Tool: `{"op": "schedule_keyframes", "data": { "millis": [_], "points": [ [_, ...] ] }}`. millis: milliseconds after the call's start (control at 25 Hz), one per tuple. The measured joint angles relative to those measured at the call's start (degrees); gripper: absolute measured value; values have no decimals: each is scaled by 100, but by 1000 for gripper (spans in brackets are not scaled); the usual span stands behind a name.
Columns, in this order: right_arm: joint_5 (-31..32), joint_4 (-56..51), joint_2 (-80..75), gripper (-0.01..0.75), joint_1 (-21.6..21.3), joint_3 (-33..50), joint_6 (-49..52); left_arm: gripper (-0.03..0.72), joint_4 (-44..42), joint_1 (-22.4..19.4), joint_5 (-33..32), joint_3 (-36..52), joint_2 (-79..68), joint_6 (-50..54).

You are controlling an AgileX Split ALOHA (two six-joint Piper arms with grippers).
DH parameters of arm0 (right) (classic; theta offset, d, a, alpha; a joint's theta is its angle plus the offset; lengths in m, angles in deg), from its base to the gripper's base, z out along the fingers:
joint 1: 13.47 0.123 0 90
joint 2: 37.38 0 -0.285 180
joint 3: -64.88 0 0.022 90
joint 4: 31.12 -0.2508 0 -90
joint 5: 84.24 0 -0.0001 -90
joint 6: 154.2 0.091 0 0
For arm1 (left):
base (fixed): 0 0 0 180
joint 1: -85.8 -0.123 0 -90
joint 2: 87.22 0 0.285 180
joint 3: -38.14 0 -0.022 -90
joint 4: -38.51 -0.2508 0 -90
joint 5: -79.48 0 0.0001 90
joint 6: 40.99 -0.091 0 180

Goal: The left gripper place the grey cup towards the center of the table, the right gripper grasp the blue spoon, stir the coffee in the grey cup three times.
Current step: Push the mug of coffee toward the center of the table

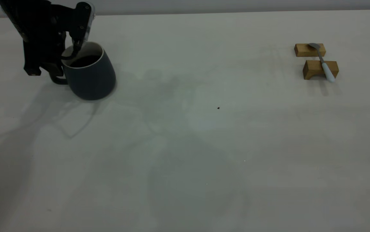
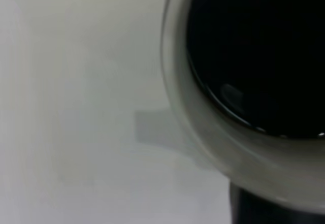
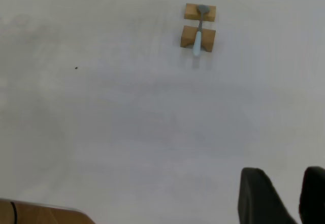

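Observation:
The grey cup stands tilted at the far left of the table, with dark coffee inside. My left gripper is closing on its rim near the handle, one finger inside the cup and one outside. The right part of the left wrist view is filled by the white rim and the coffee. The blue spoon lies across two wooden blocks at the far right, also seen as the spoon in the right wrist view. My right gripper hangs far from it, open and holding nothing; it is outside the exterior view.
Two small wooden blocks carry the spoon, bowl on the farther one. A tiny dark speck marks the table's middle. A brown wooden edge shows at a corner of the right wrist view.

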Motion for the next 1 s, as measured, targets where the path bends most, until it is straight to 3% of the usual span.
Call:
{"op": "schedule_keyframes", "data": {
  "millis": [80, 120, 680, 1000],
  "points": [
    [0, 0, 0, 238, 0, 0, 0, 223, 0, 67, -12, 0, 0, 0],
    [0, 0, 0, 238, 0, 0, 0, 209, 5, 101, -19, 0, 0, 0],
    [0, 0, 0, 238, 0, 0, 0, 209, 60, 1210, -73, -27, -11, 347],
    [0, 0, 0, 238, 0, 0, 0, 205, 84, 1710, -135, -483, -147, 598]
  ]
}}
